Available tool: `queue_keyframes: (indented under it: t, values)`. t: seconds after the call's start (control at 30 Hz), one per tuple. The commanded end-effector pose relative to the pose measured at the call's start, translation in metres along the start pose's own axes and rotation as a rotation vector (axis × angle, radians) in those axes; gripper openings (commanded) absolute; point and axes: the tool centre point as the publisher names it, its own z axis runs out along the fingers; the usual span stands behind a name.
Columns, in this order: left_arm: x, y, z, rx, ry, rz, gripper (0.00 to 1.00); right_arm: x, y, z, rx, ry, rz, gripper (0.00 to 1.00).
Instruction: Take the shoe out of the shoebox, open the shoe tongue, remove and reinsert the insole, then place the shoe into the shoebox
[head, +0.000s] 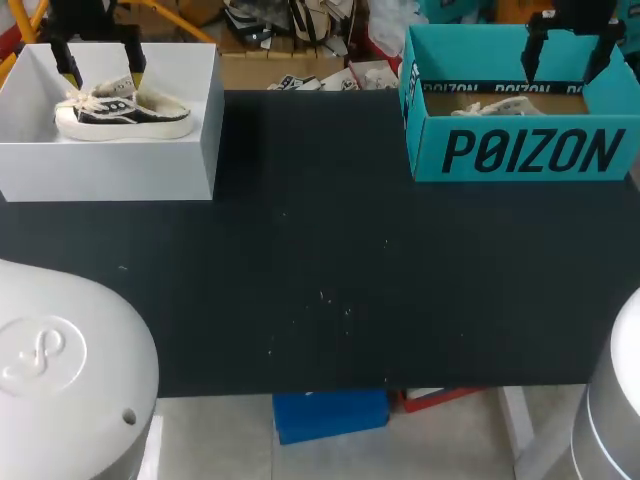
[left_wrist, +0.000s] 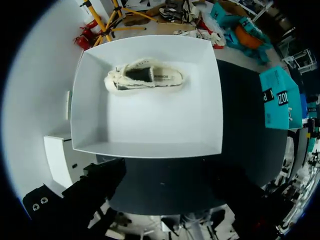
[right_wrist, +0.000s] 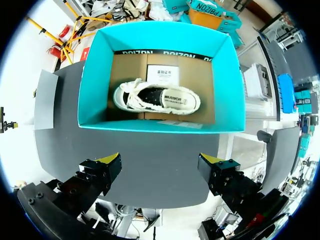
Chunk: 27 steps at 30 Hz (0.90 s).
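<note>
A white shoebox (head: 180, 160) stands at the table's far left, with a white-and-black sneaker (head: 122, 110) sitting upright inside. My left gripper (head: 100, 65) hangs open above that box; in the left wrist view the sneaker (left_wrist: 145, 77) lies well ahead of the open gripper (left_wrist: 170, 185), inside the white shoebox (left_wrist: 150, 150). A teal shoebox (head: 520, 150) at the far right holds a second white sneaker (head: 490, 106). My right gripper (head: 565, 50) hovers open above it, and the right wrist view shows this sneaker (right_wrist: 157, 97) on the teal shoebox's (right_wrist: 160, 127) brown floor, ahead of the gripper (right_wrist: 160, 162).
A black tabletop (head: 320, 260) spreads between the two boxes and toward the front edge. The white bases of my arms (head: 60, 370) (head: 615, 400) sit at the near corners. A white card (right_wrist: 162, 75) lies in the teal box behind the sneaker.
</note>
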Motion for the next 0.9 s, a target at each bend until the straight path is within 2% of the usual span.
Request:
queue_keyframes:
  t: [0.03,0.4,0.47,0.53,0.57,0.67,0.8,0.9]
  values:
    - [0.001,-0.002,0.002,0.057,-0.010,0.001,1.00,0.000,0.000,0.000,0.000,0.000,0.000,1.00]
    - [0.001,-0.002,0.002,0.057,-0.010,0.001,1.00,0.000,0.000,0.000,0.000,0.000,0.000,1.00]
    - [0.005,0.001,-0.002,0.129,0.090,0.137,1.00,0.000,0.000,0.000,0.000,0.000,0.000,1.00]
    - [0.008,0.002,-0.007,0.196,0.107,0.335,1.00,0.000,0.000,0.000,0.000,0.000,0.000,1.00]
    - [0.009,0.001,-0.010,0.229,0.179,0.412,1.00,0.000,0.000,0.000,0.000,0.000,0.000,1.00]
    - [0.006,0.003,-0.016,0.287,0.248,0.727,1.00,0.000,0.000,0.000,0.000,0.000,0.000,1.00]
    - [-0.003,-0.002,-0.017,0.281,0.275,1.028,1.00,0.000,0.000,0.000,0.000,0.000,0.000,1.00]
    - [-0.011,-0.008,-0.017,0.214,0.301,1.299,1.00,0.000,0.000,0.000,0.000,0.000,0.000,1.00]
